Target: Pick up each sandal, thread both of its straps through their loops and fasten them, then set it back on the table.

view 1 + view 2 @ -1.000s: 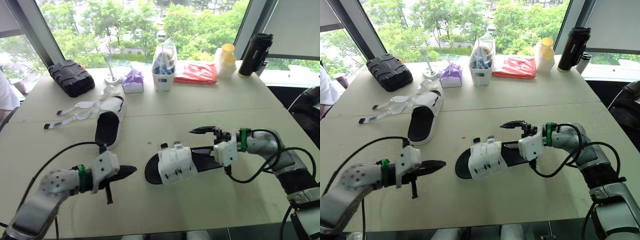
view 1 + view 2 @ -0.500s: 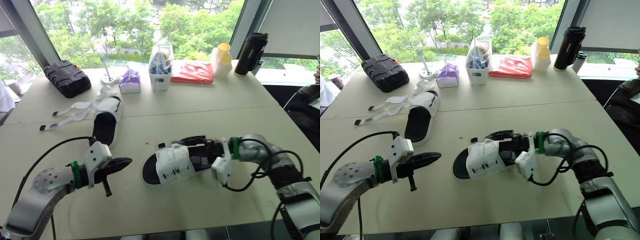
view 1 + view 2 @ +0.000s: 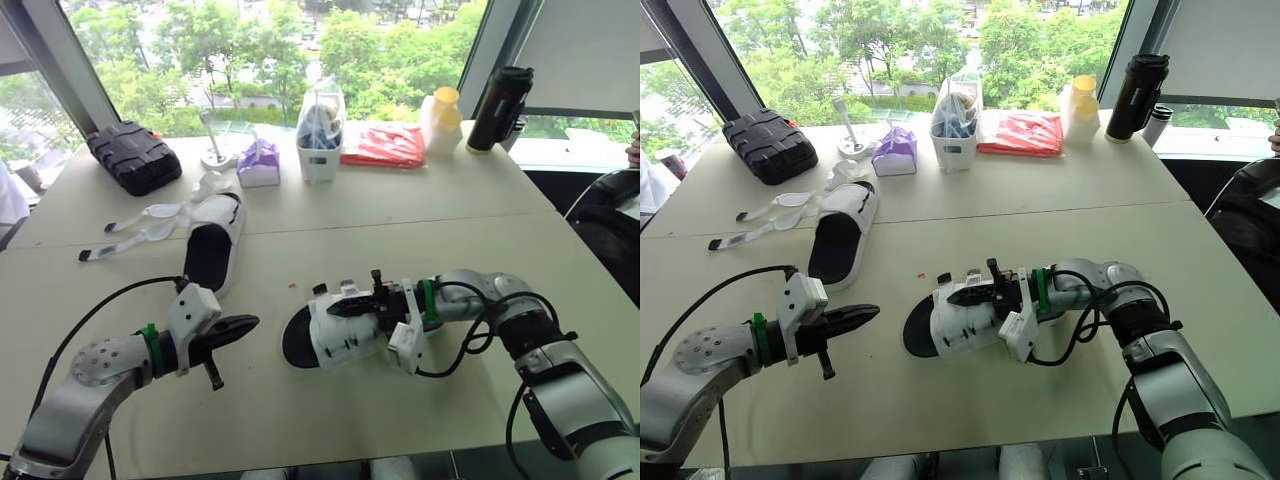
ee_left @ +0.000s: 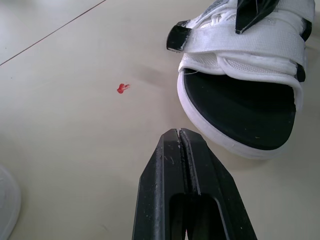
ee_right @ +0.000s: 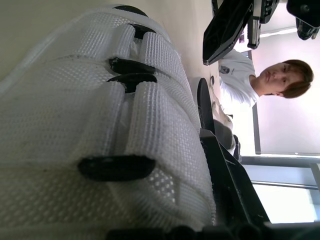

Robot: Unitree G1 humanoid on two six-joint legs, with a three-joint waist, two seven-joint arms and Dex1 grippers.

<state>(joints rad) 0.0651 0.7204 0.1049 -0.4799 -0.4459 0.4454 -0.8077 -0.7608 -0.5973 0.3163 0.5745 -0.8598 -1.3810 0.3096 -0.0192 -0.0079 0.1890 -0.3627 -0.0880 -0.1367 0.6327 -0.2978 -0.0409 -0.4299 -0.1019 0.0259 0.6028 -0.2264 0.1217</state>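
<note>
White mesh sandal (image 3: 340, 335), seemingly rubber-soled

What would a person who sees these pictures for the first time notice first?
The white sandal in the middle of the table, its two straps fastened, with the right end effector closing on them. The left end effector, shut, points at its toe, and a second sandal lies farther back with loose straps.

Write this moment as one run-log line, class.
left gripper: shut, empty, beside front sandal | right gripper: closing, at front sandal's straps | back sandal: on table, unfastened
</note>
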